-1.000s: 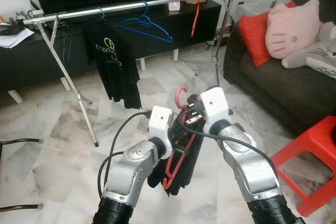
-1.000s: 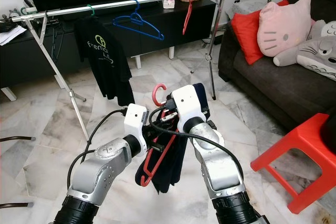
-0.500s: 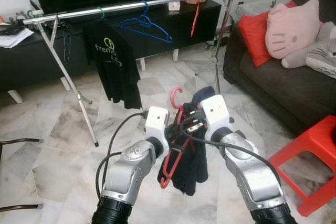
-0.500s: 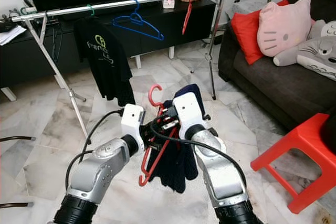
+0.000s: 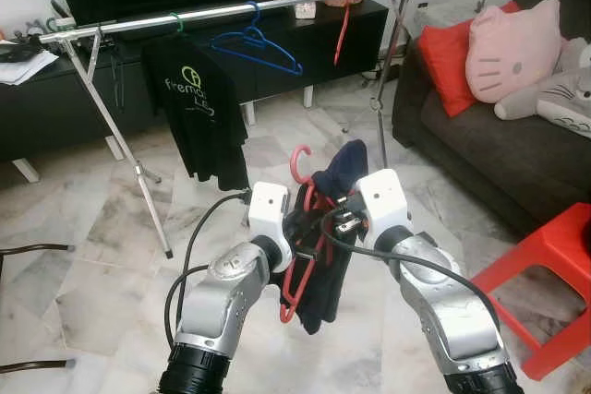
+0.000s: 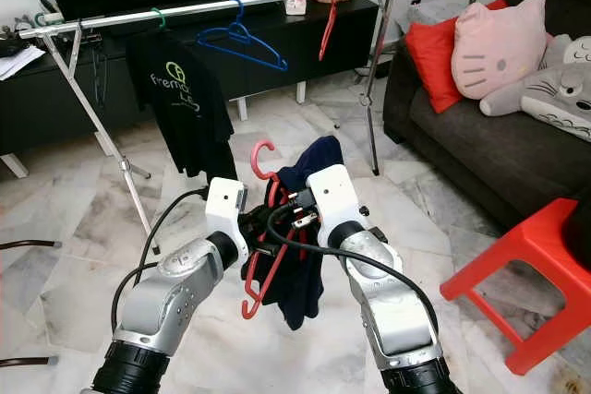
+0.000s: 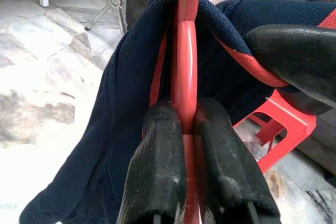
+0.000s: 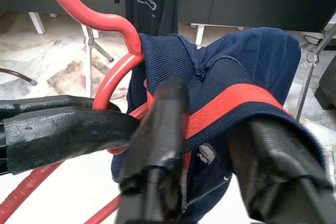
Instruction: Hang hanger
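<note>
In the left eye view, the left arm is holding a red hanger [image 5: 297, 228] draped with a navy garment [image 5: 325, 256] over the marble floor, well short of the metal clothes rail [image 5: 231, 12]. In the left wrist view, the left gripper [image 7: 189, 129] is clamping the hanger's bar. In the right wrist view, the right gripper [image 8: 220, 129] is open around the garment's red-striped fold.

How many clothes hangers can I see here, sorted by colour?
Red hangers: 2, one in the left gripper carrying a navy garment, one on the rail
Blue hangers: 1, bare on the rail
Green hangers: 1, on the rail under the black T-shirt
Total: 4
</note>
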Robot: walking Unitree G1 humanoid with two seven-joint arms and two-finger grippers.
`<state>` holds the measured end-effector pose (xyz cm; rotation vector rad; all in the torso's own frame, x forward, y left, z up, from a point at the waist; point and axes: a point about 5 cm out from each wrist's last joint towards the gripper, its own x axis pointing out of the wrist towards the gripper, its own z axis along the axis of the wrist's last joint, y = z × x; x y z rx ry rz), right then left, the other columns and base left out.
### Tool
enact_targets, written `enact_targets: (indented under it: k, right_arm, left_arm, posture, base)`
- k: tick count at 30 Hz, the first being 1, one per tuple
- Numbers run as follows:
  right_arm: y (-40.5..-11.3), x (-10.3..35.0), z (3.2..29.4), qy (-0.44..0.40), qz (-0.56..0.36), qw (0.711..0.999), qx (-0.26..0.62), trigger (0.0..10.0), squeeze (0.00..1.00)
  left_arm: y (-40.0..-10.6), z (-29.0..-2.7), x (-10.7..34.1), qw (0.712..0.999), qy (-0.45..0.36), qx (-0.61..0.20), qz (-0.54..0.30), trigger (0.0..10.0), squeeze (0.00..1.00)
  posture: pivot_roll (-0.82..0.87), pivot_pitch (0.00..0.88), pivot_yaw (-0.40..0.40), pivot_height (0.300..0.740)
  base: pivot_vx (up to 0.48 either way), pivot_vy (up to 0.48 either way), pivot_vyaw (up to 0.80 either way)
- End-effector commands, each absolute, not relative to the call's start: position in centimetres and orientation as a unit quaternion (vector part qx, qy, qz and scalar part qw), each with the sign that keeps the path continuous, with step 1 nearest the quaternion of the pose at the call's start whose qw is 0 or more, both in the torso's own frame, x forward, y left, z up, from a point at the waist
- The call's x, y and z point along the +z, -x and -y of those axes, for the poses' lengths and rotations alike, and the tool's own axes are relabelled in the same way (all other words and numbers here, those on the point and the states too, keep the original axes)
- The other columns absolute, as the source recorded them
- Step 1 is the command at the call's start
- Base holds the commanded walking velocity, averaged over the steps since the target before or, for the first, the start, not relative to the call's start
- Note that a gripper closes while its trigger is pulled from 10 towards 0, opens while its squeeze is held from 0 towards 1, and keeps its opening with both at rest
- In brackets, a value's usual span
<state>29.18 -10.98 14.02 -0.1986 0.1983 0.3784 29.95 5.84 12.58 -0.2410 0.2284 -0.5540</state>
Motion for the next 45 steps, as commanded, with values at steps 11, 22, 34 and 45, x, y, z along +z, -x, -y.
enact_targets:
  k: [11,22,34,45]
  right_arm:
    - [-28.3,14.0,9.7,0.098,-0.103,0.962,0.234,10.0,1.00]
    - [-27.3,13.7,9.5,0.104,-0.116,0.954,0.258,10.0,1.00]
    - [-27.8,16.9,13.1,0.094,-0.048,0.966,0.238,10.0,1.00]
    - [-28.0,17.4,16.6,0.128,-0.037,0.951,0.280,10.0,0.87]
  left_arm:
    - [-30.3,-5.6,13.7,0.947,0.129,-0.282,-0.080,10.0,0.00]
    - [-30.3,-5.7,13.6,0.948,0.127,-0.280,-0.081,10.0,0.00]
    - [-29.9,-6.6,13.1,0.935,0.073,-0.336,-0.084,10.0,0.00]
    - [-28.2,-8.6,12.5,0.876,-0.007,-0.473,-0.096,10.0,0.00]
  posture:
    - [-0.16,0.008,0.006,0.740]
    - [-0.17,0.009,0.006,0.740]
    - [-0.17,0.013,0.006,0.740]
    - [-0.18,0.015,0.008,0.740]
  base:
    - [0.000,0.000,0.00]
    - [0.000,0.000,0.00]
    - [0.000,0.000,0.00]
    - [0.000,0.000,0.00]
